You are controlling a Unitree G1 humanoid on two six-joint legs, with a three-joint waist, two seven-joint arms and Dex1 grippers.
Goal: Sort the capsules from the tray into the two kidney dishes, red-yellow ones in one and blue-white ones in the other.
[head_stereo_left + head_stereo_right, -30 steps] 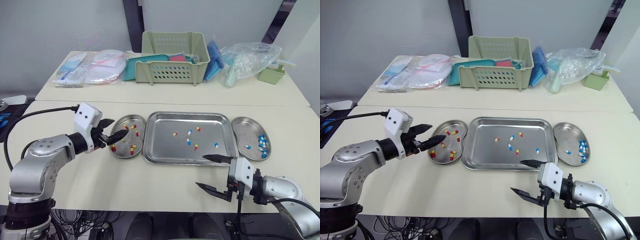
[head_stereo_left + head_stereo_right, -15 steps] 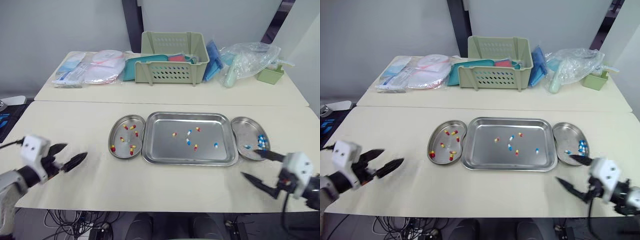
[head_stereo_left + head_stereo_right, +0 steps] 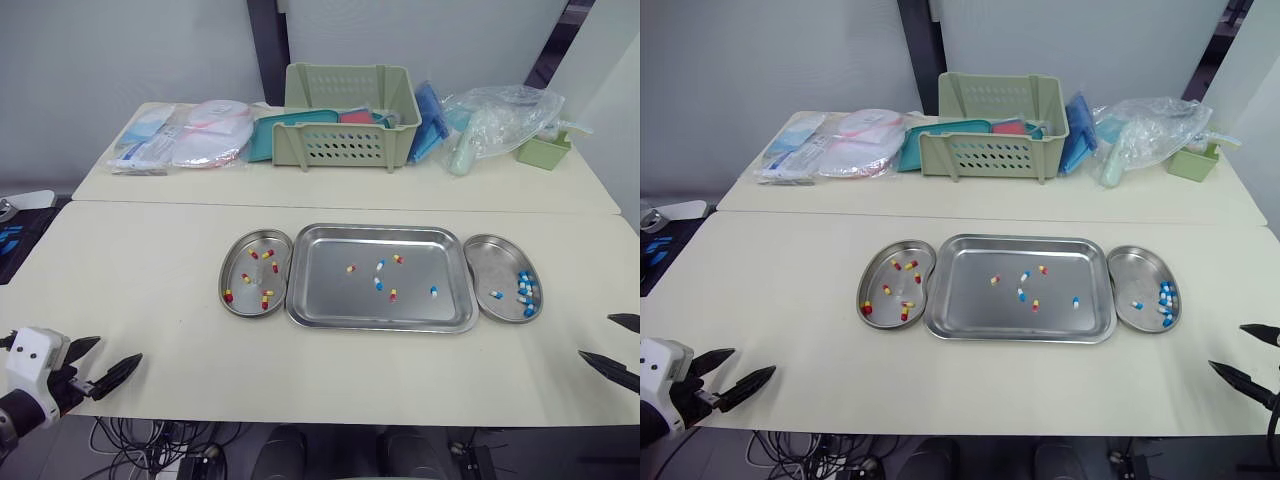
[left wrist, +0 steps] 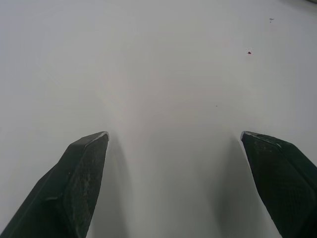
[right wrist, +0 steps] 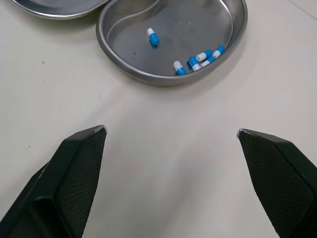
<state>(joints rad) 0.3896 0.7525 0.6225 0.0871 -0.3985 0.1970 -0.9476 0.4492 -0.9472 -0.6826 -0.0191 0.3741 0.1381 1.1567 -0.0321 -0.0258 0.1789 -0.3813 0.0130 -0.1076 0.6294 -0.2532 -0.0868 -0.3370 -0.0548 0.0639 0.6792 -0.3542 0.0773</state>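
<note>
Steel tray [image 3: 330, 300] (six capsules [image 3: 377, 283] inside)

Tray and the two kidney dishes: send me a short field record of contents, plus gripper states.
tray: three red-yellow capsules, three blue-white capsules
left kidney dish: red-yellow only
right kidney dish: blue-white only
left gripper: open, empty, at the front edge of the table
right gripper: open, empty, apart from the right kidney dish

Left tool [image 3: 118, 350] and right tool [image 3: 595, 336] both gape, empty.
</note>
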